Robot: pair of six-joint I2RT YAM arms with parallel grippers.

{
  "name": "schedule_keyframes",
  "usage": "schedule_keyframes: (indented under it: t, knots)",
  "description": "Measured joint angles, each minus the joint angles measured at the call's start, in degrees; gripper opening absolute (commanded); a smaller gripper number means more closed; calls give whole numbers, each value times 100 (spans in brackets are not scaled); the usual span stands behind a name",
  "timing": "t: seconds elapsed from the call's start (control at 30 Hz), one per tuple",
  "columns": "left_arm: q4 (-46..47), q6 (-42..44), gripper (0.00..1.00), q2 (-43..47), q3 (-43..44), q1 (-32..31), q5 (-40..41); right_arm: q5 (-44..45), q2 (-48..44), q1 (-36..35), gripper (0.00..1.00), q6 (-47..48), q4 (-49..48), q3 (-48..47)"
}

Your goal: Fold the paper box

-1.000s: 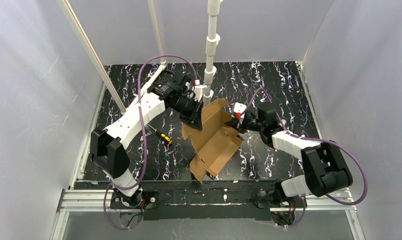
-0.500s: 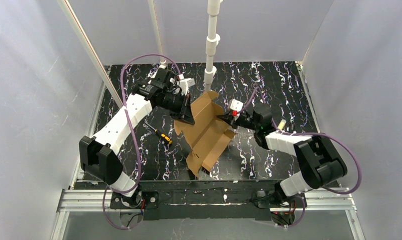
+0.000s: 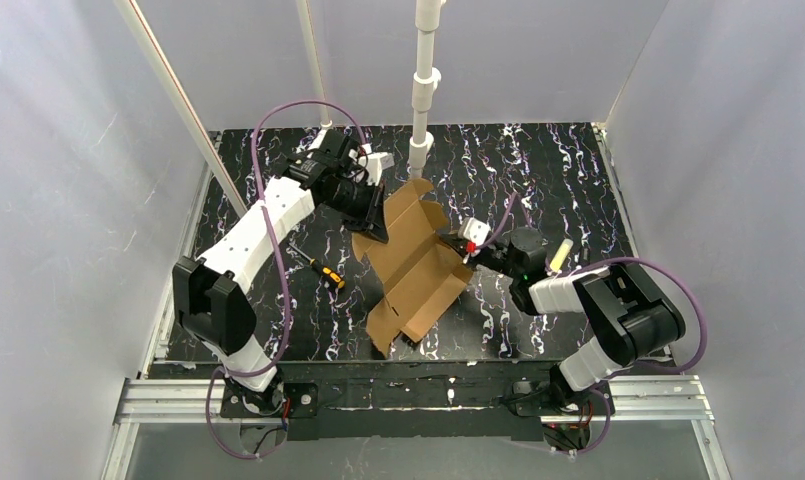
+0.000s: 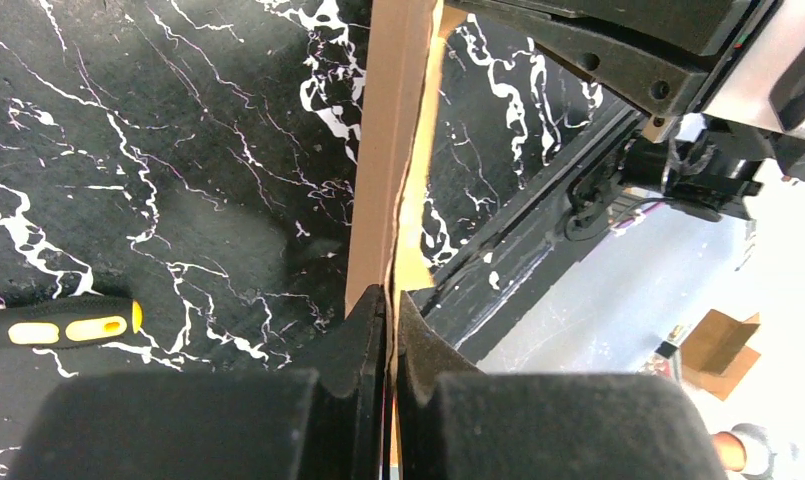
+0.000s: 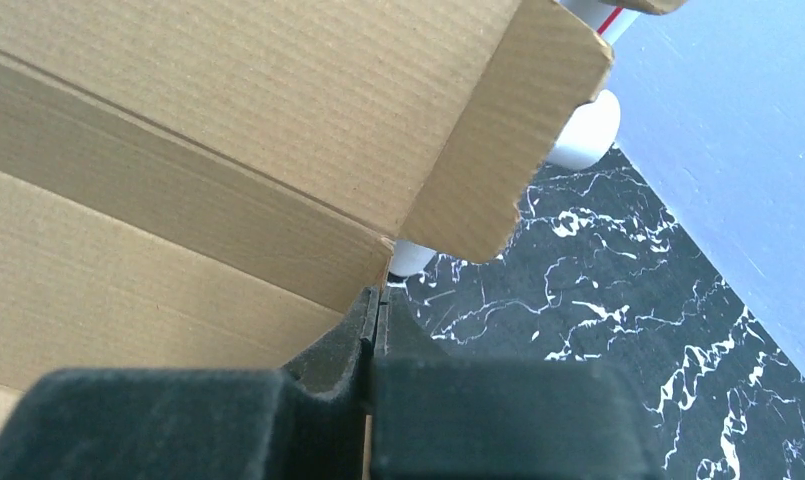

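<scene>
Brown cardboard: your paper box (image 3: 418, 275) runs lower-left to upper-right mid-frame; left gripper (image 3: 378, 233) and right gripper (image 3: 450, 243) each pinch its edge.

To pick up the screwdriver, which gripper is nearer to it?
Left. The left gripper pinches the box edge near the screwdriver; the right gripper holds the box's far side.
</scene>
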State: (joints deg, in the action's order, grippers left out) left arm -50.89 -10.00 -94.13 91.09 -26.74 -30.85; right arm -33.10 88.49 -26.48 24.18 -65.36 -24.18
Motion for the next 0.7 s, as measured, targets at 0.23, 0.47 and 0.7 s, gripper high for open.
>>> schedule_keyframes:
  t: [0.23,0.47,0.7]
  knots:
    - [236,15,0,-24,-302,-179,184,-39,-7,15,1,433,85,247]
    - [501,61,0,46,-634,-463,455,-199,-164,68,28,586,741,249]
    - [824,94,0,350,-1110,-892,1237,-887,-765,461,61,678,2166,-20]
